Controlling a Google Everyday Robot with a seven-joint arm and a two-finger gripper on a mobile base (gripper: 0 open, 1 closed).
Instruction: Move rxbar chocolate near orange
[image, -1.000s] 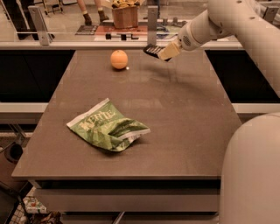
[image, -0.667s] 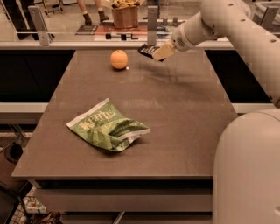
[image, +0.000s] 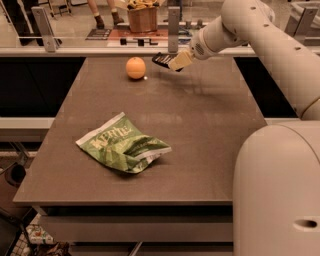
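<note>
Arm (image: 260, 45), white and smooth-shelled, enters from the 3 o'clock side and runs up the right of the view. It bends at the top and stretches left and down toward the 12 o'clock edge of the flat brown rectangular worktop (image: 200, 125). The forearm slopes down to the wrist. The gripper (image: 176, 62), with tan tips, points toward 9 o'clock, just above the surface.

Jaws are starting to open around the small flat black-wrapped rxbar chocolate (image: 161, 59). It sticks out leftward from them, roughly level and off the worktop.

The round, smooth, single-coloured orange (image: 135, 68) sits on the worktop at about 11 o'clock. The bar is near it on its 3 o'clock side, not touching.

A large crumpled green chip bag (image: 123, 144) with pale lettering lies flat at about 8 o'clock, well apart from both.

The bulky white robot body (image: 280, 190) fills the 4 to 5 o'clock corner.
</note>
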